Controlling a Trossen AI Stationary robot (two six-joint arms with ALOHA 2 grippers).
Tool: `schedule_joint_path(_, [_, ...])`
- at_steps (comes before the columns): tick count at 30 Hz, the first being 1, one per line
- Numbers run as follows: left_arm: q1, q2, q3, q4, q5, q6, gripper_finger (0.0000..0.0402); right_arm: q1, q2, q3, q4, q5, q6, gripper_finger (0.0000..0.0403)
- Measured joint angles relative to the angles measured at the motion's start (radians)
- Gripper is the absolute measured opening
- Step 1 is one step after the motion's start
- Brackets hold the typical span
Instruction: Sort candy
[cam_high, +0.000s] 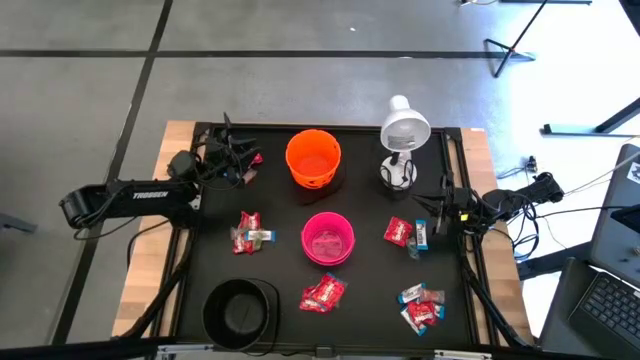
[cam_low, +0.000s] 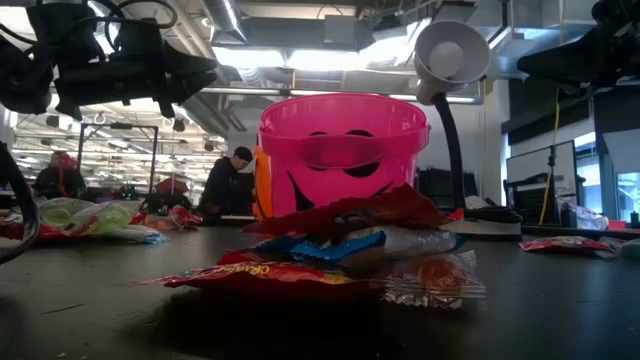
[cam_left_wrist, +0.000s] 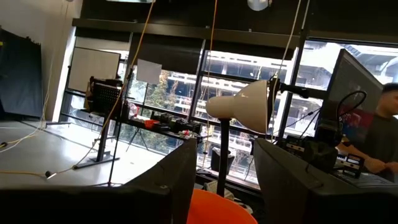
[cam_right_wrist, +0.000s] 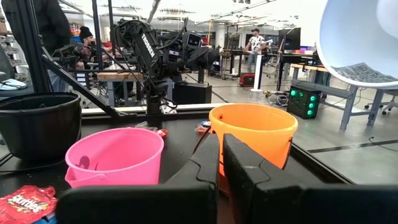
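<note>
Grippers first. The left gripper (cam_left_wrist: 225, 146) hovers above the table at about 10 o'clock, lying level and pointing toward the orange bowl (cam_high: 313, 158). Its two fingers stand apart, and I see nothing between them. One small red candy (cam_high: 257, 158) lies just beside its tip. The right gripper (cam_right_wrist: 221, 149) waits at about 3 o'clock, well above the mat, with its fingers pressed together and holding nothing.

My judgement is that the task is between picks: no sweet is being carried, and most of the candy lies unsorted on the mat. I cannot tell whether the bowls already hold anything. The next move probably calls for the left gripper to tip downward, take the lone red piece between its fingers and close on it. The wrapper is thin and flat, so the fingertips must come very near the mat.

The pink bowl (cam_high: 328, 238) stands in the middle, the orange one at 12 o'clock, and the black bowl (cam_high: 240, 310) at about 7 o'clock. A white lamp (cam_high: 403, 130) stands at about 1 o'clock.

The rest of the candy lies in four small heaps around the pink bowl:
- One heap (cam_high: 248, 232) at 9 o'clock.
- One heap (cam_high: 323, 293) at 6 o'clock.
- One heap (cam_high: 405, 233) at 3 o'clock, near the right gripper.
- One heap (cam_high: 422, 308) at about 4 o'clock.

The wrappers are shiny and crinkled, mostly red, with some blue-and-white ones mixed in. The pieces overlap one another, so taking out a single piece may be difficult.
</note>
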Motion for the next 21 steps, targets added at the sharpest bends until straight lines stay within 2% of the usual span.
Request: schedule_joint_path(21, [0.0,0.0,0.0,0.0,0.0,0.0,0.0151,0.0,0.0,0.0,0.01,0.0,0.0,0.0019])
